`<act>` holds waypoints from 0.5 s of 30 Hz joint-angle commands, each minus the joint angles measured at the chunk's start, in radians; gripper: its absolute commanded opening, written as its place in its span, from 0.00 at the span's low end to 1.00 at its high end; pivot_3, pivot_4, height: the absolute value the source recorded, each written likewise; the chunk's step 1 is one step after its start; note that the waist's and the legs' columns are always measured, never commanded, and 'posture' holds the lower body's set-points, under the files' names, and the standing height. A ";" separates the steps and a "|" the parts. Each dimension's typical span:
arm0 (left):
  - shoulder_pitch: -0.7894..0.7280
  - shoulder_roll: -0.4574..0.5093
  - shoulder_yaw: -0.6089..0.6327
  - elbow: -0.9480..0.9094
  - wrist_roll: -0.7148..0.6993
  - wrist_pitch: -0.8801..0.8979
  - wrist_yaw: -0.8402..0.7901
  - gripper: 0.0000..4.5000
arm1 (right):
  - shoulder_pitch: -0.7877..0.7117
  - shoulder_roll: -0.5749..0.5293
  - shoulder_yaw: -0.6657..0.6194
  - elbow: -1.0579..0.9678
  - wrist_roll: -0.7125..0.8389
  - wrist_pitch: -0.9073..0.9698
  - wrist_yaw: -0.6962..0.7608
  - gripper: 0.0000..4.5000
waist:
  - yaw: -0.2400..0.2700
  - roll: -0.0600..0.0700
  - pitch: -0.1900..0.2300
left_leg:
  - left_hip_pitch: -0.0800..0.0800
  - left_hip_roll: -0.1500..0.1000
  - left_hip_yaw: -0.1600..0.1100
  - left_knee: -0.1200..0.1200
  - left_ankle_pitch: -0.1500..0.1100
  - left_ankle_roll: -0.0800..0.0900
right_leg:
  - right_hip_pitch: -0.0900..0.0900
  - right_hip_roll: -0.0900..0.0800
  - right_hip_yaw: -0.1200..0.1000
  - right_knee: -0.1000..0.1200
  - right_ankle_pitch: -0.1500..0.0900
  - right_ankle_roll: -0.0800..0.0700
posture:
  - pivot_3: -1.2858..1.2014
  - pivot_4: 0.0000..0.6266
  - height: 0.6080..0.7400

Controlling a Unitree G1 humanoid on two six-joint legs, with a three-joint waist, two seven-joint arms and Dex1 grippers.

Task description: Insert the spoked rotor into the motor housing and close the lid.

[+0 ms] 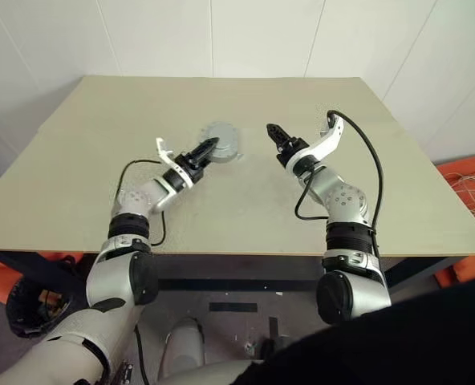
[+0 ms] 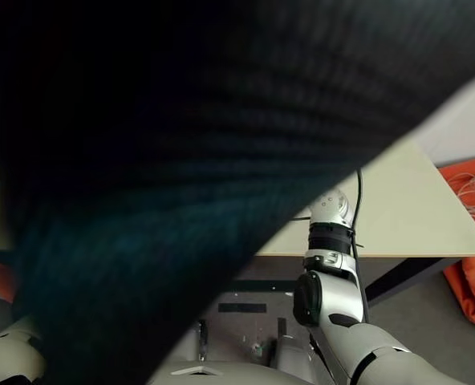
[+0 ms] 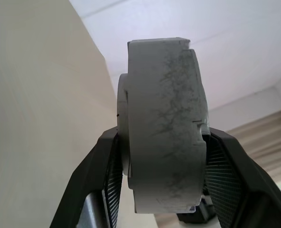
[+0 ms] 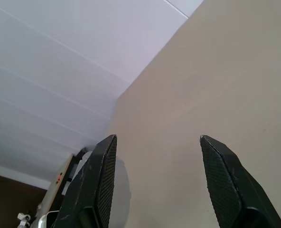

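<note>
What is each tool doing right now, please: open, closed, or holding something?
Left tool: closed on the grey round assembly, gripped by its edge.
Right tool: open, holding nothing.

Beige worktop (image 1: 77, 184) against white panelled wall (image 1: 261, 36); orange fabric (image 1: 466, 188) with pale cord on the floor.

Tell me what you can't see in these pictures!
- Right eye view: a dark out-of-focus shape covers most of the table.
- Left wrist view: the left claw grips the grey round assembly edge-on, so its inside is hidden.
- Left eye view: the assembly is too small to tell rotor from lid.
</note>
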 commanded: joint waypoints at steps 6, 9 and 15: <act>0.024 0.059 0.048 -0.046 0.014 -0.112 0.081 0.46 | -0.005 -0.019 -0.014 -0.014 0.015 -0.004 0.002 0.69 | 0.007 0.000 0.000 | -0.002 0.000 0.000 0.002 0.000 0.001 | 0.001 0.000 0.000 0.000 0.000 0.000 | 0.52 0.00 1.00; 0.058 0.062 0.039 -0.048 0.048 -0.147 0.131 0.46 | -0.003 -0.024 -0.017 -0.017 0.016 0.003 -0.003 0.69 | 0.005 0.000 0.000 | -0.005 0.000 -0.002 0.006 -0.001 0.001 | 0.000 0.000 -0.002 0.001 0.001 0.001 | 0.52 0.00 1.00; 0.110 0.060 0.045 -0.040 0.076 -0.186 0.178 0.46 | 0.008 -0.031 -0.020 -0.025 0.019 0.013 -0.012 0.69 | 0.003 0.000 0.000 | -0.004 0.001 -0.002 0.007 0.000 0.001 | 0.000 0.000 -0.002 0.003 0.001 0.001 | 0.52 0.00 1.00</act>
